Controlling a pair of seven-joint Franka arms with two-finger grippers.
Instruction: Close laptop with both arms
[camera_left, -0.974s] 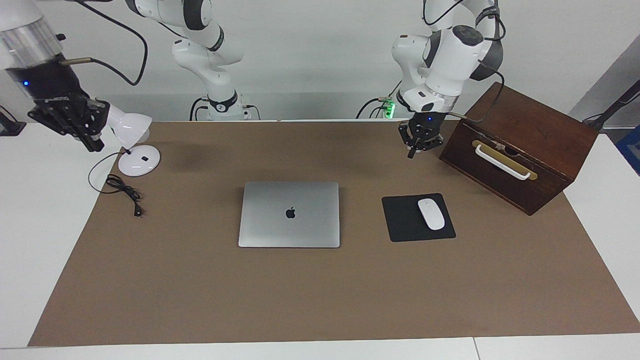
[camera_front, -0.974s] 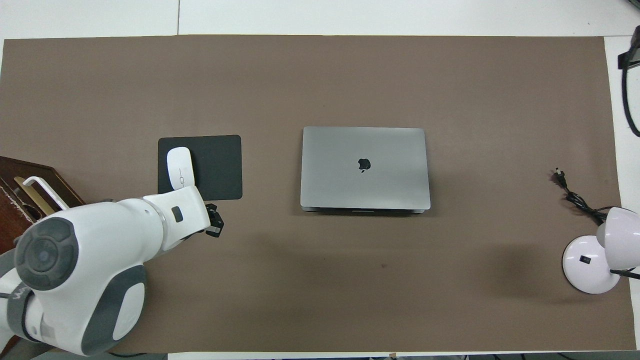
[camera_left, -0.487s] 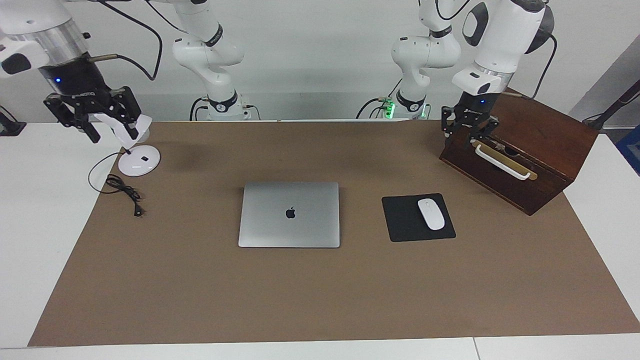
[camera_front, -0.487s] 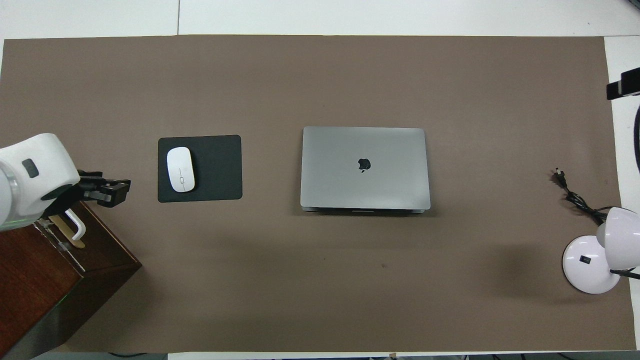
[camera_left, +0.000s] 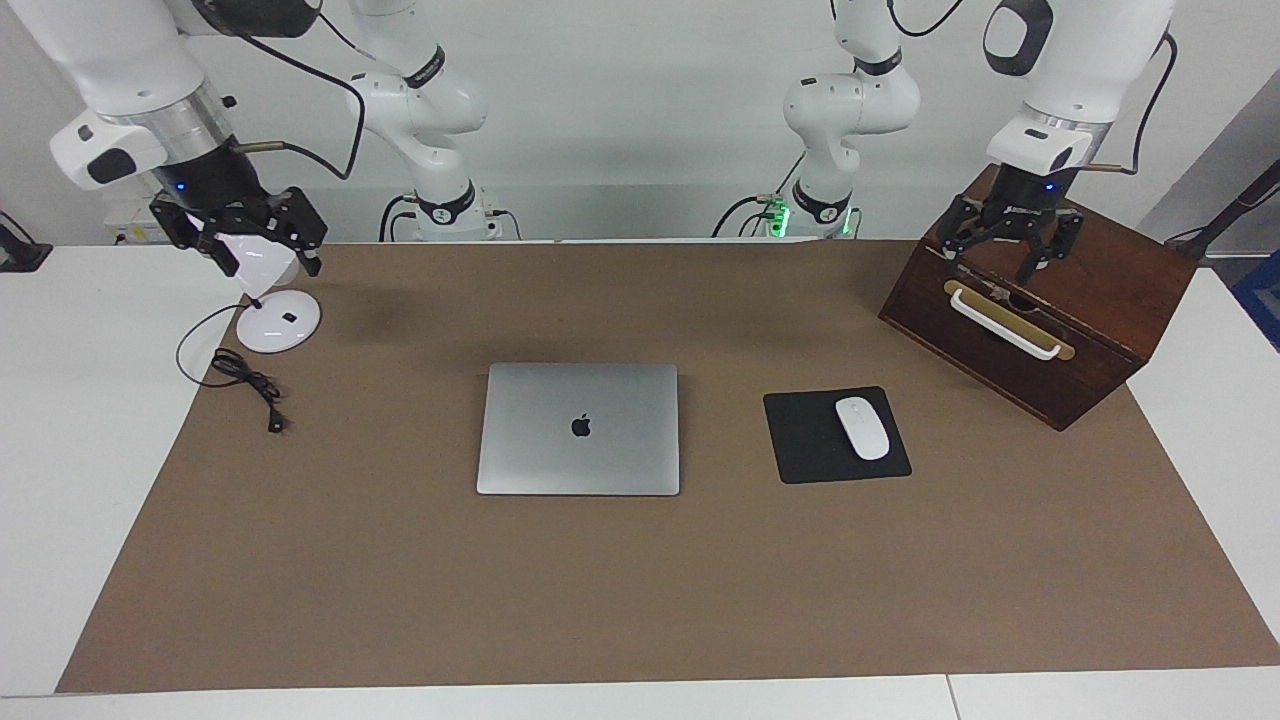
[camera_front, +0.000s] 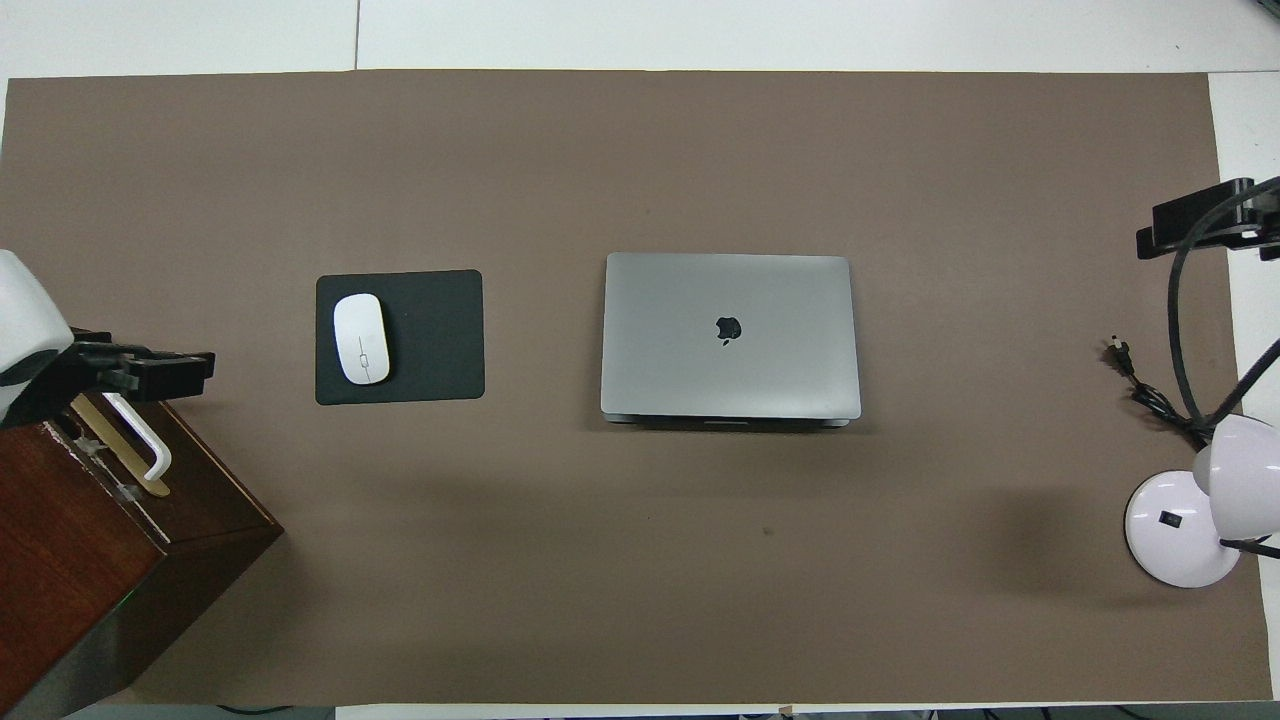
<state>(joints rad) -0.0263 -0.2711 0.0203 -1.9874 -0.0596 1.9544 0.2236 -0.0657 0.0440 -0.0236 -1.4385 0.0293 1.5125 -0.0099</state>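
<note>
The silver-grey laptop (camera_left: 578, 428) lies flat on the brown mat in the middle of the table, lid down, with the dark apple logo facing up; it also shows in the overhead view (camera_front: 730, 335). My left gripper (camera_left: 1010, 250) hangs in the air over the wooden box at the left arm's end of the table, fingers spread and empty; its tip shows in the overhead view (camera_front: 150, 372). My right gripper (camera_left: 240, 240) hangs in the air to one side of the white desk lamp at the right arm's end, fingers spread and empty. Both are well away from the laptop.
A dark wooden box (camera_left: 1060, 310) with a white handle stands at the left arm's end. A black mouse pad (camera_left: 800, 450) with a white mouse (camera_left: 862, 428) lies beside the laptop. A white lamp (camera_left: 278, 320) and its black cable (camera_left: 245, 378) lie at the right arm's end.
The left gripper has swung from over the mat to above the wooden box. The right gripper has moved inward. The laptop has not moved.
</note>
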